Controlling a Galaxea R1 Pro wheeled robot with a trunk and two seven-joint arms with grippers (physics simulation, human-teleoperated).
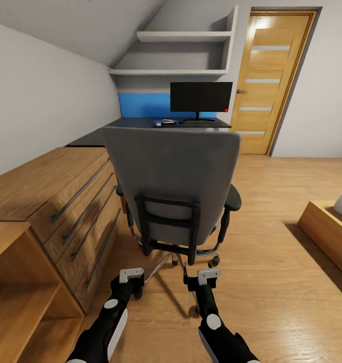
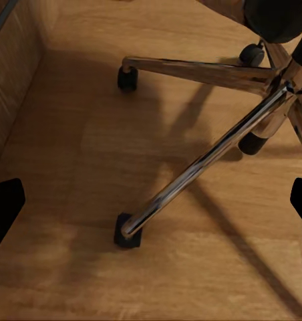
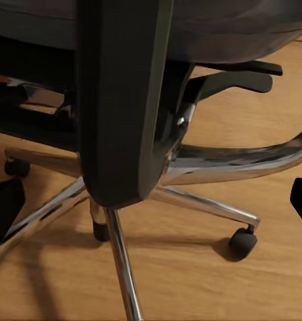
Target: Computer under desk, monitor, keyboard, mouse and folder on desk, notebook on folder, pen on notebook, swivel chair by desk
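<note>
Swivel chair (image 1: 172,186), 1 of it, stands with its grey back toward the robot, between the robot and the desk (image 1: 140,122) at the far wall; 2 dark armrests flank the seat, and the chrome star base rests on the wood floor (image 1: 272,282). On the glossy black desk top stands 1 monitor (image 1: 201,97), black front, a red dot at its lower corner; a small object lies on the desk beside its stand, too small to name. Whatever lies on the chair seat is hidden by the backrest. Left gripper (image 1: 131,283) hangs low near the chair's base, fingers spread wide apart and holding nothing; the left wrist view shows 2 chrome legs with castors beneath it. Right gripper (image 1: 202,280) hangs just behind the chair's column, fingers likewise parted and empty. An oak chest (image 1: 65,201) with 4 long bar handles stands to the left, touching an open oak shelf unit (image 1: 19,302). 2 white wall shelves (image 1: 183,36) sit above the desk, beside 1 wooden door (image 1: 272,80).
</note>
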